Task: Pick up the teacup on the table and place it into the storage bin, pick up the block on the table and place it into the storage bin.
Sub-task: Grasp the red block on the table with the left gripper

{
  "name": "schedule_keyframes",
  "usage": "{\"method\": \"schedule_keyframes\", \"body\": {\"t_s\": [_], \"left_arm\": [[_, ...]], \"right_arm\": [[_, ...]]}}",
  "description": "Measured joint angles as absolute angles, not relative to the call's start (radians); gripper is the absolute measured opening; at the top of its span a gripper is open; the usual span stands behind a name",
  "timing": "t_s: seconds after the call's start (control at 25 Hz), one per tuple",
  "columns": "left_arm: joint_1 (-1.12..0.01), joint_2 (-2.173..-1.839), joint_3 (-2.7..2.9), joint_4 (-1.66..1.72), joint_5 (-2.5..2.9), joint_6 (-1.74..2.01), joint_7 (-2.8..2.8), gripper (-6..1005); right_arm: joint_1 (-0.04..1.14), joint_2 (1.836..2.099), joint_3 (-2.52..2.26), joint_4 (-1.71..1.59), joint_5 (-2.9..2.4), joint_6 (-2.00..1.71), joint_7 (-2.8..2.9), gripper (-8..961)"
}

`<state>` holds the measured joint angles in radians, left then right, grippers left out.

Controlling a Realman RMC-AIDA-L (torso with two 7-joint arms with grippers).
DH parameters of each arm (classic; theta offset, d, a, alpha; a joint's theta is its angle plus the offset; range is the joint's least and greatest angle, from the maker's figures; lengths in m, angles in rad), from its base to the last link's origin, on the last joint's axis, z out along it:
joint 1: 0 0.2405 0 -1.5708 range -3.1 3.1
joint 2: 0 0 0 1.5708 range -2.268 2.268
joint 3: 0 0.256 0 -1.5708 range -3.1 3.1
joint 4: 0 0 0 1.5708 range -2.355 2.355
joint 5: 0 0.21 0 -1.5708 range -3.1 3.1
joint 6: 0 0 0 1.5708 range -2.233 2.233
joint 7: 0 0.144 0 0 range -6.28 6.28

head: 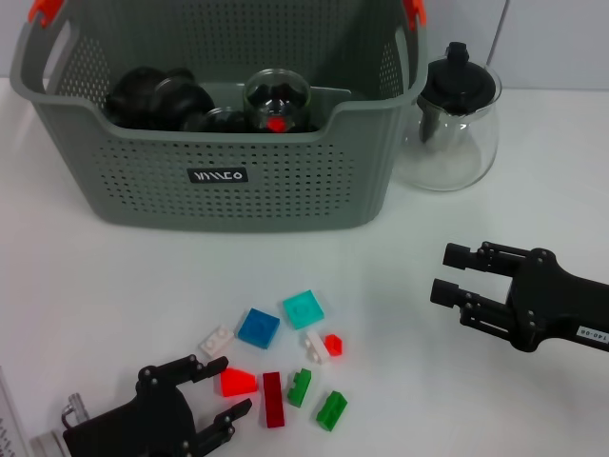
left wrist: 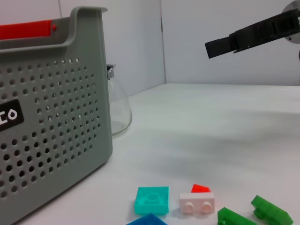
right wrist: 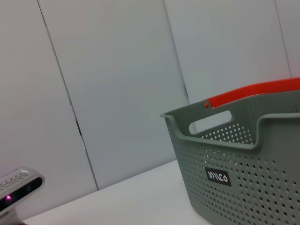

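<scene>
The grey storage bin (head: 219, 176) stands at the back of the table and also shows in the left wrist view (left wrist: 51, 131) and the right wrist view (right wrist: 243, 173). A clear glass teacup (head: 276, 97) sits inside it among dark items. Several small blocks lie in front. My left gripper (head: 237, 386) is low at the near left, open, with a red wedge block (head: 240, 382) between its fingertips. My right gripper (head: 440, 273) hovers open and holding nothing at the right, apart from the blocks, and is seen far off in the left wrist view (left wrist: 220, 47).
A glass teapot (head: 457, 119) with a black lid stands right of the bin. Other loose blocks: blue (head: 258, 327), teal (head: 304, 308), white (head: 216, 340), dark red (head: 273, 399), green (head: 331, 410). A white wall rises behind the table.
</scene>
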<state>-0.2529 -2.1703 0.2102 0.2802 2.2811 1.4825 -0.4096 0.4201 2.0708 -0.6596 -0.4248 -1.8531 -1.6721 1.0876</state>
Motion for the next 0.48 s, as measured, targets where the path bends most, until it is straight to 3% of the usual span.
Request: {"method": "schedule_keyframes", "body": {"t_s": [0.48], "left_arm": [[-0.280, -2.171, 0.212, 0.272, 2.278, 1.444, -0.401, 506]], "right_arm": [[0.422, 2.071, -0.662, -0.425, -1.853, -1.672, 1.088, 557]]}}
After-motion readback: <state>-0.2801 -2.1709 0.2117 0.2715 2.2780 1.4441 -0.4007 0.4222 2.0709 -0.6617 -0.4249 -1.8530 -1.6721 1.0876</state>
